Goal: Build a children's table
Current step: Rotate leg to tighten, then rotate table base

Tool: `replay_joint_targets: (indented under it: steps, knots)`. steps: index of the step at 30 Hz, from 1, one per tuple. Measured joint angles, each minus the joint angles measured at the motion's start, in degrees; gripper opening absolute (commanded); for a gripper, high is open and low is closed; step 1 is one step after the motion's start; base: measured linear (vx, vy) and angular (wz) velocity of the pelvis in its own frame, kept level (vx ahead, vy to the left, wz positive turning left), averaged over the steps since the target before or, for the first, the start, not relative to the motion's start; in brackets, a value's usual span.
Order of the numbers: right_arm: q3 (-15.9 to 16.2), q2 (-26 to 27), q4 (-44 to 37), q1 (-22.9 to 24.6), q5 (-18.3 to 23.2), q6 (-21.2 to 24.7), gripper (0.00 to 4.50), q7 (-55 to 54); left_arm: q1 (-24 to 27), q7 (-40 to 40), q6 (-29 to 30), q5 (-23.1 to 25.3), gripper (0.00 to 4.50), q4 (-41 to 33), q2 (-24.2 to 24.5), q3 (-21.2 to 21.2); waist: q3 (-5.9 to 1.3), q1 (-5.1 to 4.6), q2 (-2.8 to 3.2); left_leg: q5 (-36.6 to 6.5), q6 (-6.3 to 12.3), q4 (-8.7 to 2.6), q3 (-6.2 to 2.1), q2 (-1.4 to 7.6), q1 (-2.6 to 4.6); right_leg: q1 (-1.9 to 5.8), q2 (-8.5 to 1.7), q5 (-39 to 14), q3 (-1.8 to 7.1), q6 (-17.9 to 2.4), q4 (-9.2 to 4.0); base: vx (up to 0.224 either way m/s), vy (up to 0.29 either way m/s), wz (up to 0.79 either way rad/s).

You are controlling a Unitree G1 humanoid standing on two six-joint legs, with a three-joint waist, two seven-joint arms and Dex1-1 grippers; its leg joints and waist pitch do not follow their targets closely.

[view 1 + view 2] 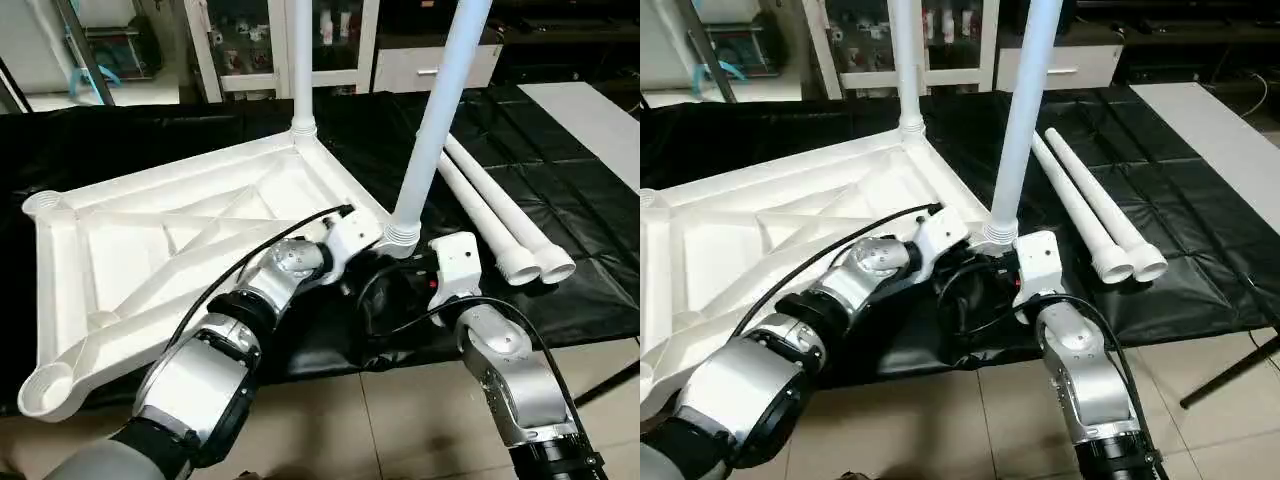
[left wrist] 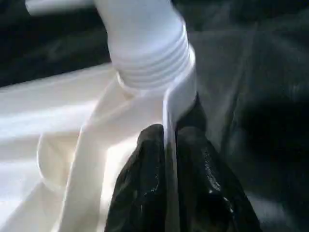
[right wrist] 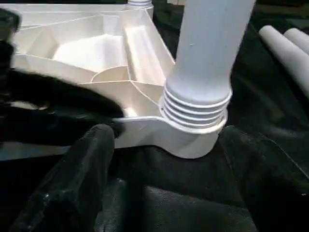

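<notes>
The white plastic table top point(image 1: 190, 240) lies upside down across the left and centre of the left eye view, its ribbed underside up, with diagonal ribs running between the raised edge walls. Round corner sockets show at the far left point(image 1: 42, 205) and at the lower left point(image 1: 48, 388), both without legs. Two long white tubular legs stand in the other two corners: one point(image 1: 300, 60) rises from the socket at the upper centre of the frame, and the other point(image 1: 440, 110) leans slightly from the near right corner socket point(image 1: 400, 238), where its ridged, flared end sits in the collar. Two more legs point(image 1: 495, 215) lie side by side on the black-draped work table point(image 1: 580, 240) at the right of the frame, a narrow gap between them, their flared open ends toward the near edge.

The left gripper point(image 2: 169, 188) is at the near right corner; in the left wrist view its two black fingers point(image 2: 140, 193) stand on either side of the top's thin edge wall just beside the socket, narrowly spaced and pinching that wall. The right gripper point(image 3: 169, 183) sits just in front of the same corner with its jaws spread wide; in the right wrist view its fingers point(image 3: 77, 188) flank the socket and ridged leg end with nothing between them.

Beyond the work table, white cabinets point(image 1: 330, 40) line the top of the frame, and tiled floor point(image 1: 380, 420) shows at the bottom.
</notes>
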Motion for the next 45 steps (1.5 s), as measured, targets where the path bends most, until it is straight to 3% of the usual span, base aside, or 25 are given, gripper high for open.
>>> replay_joint_targets:
  steps: [4, 8, 11, 14, 18, 21, 23, 30, 35, 40, 45]
  knots:
    - [0.0, -0.2, -1.2, -0.1, 0.7, 2.1, 3.80, 0.9, 0.0, -3.6, -3.1, -6.8, 1.01, -4.1, 1.2, 6.2, 0.04, 0.06, -0.07, 0.1, 0.19, -0.01, 0.00, 0.05, -0.19, -0.23, 0.01, 0.0, -0.08, 0.0, 0.08, 0.000, 0.000, 0.00]
    - [0.2, -1.1, -2.1, -0.4, 1.1, 3.3, 3.80, 2.7, 0.5, -9.6, -2.1, -11.7, 1.01, -9.9, 3.1, 9.2, 0.03, 0.22, -0.05, 0.2, 0.30, 0.00, 0.01, 0.06, -0.20, -0.24, 0.01, 0.0, -0.08, 0.0, 0.10, 0.000, 0.000, 0.00]
    - [0.7, -3.1, -3.5, -1.6, 3.7, 4.5, 3.80, 7.6, 5.3, -20.4, 4.9, -14.1, 1.01, -19.7, 8.4, 7.8, 0.04, 0.02, -0.05, 0.2, 0.30, 0.01, 0.07, 0.08, -0.12, -0.25, 0.02, 0.0, -0.01, 0.0, 0.16, 0.000, 0.000, 0.00]
    - [1.2, -6.6, -6.2, -2.2, 7.1, 6.2, 3.80, 14.5, 13.9, -30.4, 14.0, -15.5, 1.01, -32.8, 18.5, 4.7, 0.07, -0.15, -0.03, 0.2, 0.28, -0.04, 0.09, 0.18, 0.03, -0.24, 0.09, 0.0, -0.05, 0.0, 0.24, 0.000, 0.000, 0.00]
    - [1.2, -11.6, -6.8, -2.0, 9.2, 7.6, 3.80, 22.3, 25.8, -42.4, 29.0, -20.6, 1.01, -51.5, 32.5, 1.7, 0.13, 0.85, 0.07, 0.0, -0.07, -0.04, 0.09, 0.23, 0.03, -0.21, 0.14, 0.0, -0.09, 0.0, 0.26, 0.000, 0.000, 0.00]
    - [1.3, -13.4, -6.8, -2.0, 9.8, 8.1, 3.80, 25.5, 28.6, -46.1, 36.1, -23.3, 1.01, -60.6, 36.9, 0.0, 0.17, 1.80, 0.13, 0.1, -0.09, 0.04, 0.24, 0.17, 0.25, 0.11, 0.05, 0.0, 0.07, 0.0, 0.28, 0.000, 0.000, 0.00]
    - [1.9, -14.4, -7.4, -2.3, 10.3, 8.4, 3.80, 27.4, 30.4, -47.2, 38.4, -22.3, 1.01, -65.0, 39.8, -1.1, 0.16, 1.57, 0.09, 0.0, -0.10, 0.05, 0.53, 0.19, 0.52, 0.23, 0.01, 0.0, 0.30, 0.0, 0.30, 0.000, 0.000, 0.00]
    - [2.9, -15.9, -7.8, -2.2, 10.4, 8.6, 3.80, 29.8, 33.3, -40.4, 40.7, -9.2, 1.01, -64.1, 45.0, -2.8, 0.13, 0.32, -0.15, 0.2, -0.32, 0.05, 0.43, 0.18, 0.60, 0.19, 0.04, 0.0, 0.33, 0.0, 0.53, 0.000, 0.000, 0.00]
    - [3.4, -15.8, -7.8, -2.4, 10.4, 8.5, 3.80, 30.7, 31.6, -32.4, 43.1, -6.1, 1.01, -62.7, 45.9, -4.3, 0.06, 0.32, -0.44, 0.3, -0.42, 0.16, 0.22, 0.19, 0.63, 0.10, 0.06, -0.1, 0.28, 0.2, 1.13, 0.000, 0.000, 0.00]
    - [3.5, -15.7, -7.7, -2.4, 10.4, 8.5, 3.80, 31.1, 31.1, -27.5, 41.8, -0.8, 1.01, -59.8, 44.7, -3.8, 0.06, 0.31, -0.46, 0.3, -0.53, 0.16, 0.00, 0.20, 0.58, 0.10, 0.14, -0.1, 0.19, 0.2, 1.17, 0.000, 0.000, 0.00]
    - [3.7, -15.6, -7.7, -2.4, 10.4, 8.4, 3.80, 31.3, 29.0, -21.6, 40.2, -0.5, 1.01, -56.5, 42.0, -3.7, 0.05, 0.94, -0.52, 0.3, -0.52, 0.31, -0.08, 0.18, 0.41, 0.10, 0.14, -0.1, 0.15, 0.2, 1.19, 0.000, 0.000, 0.00]
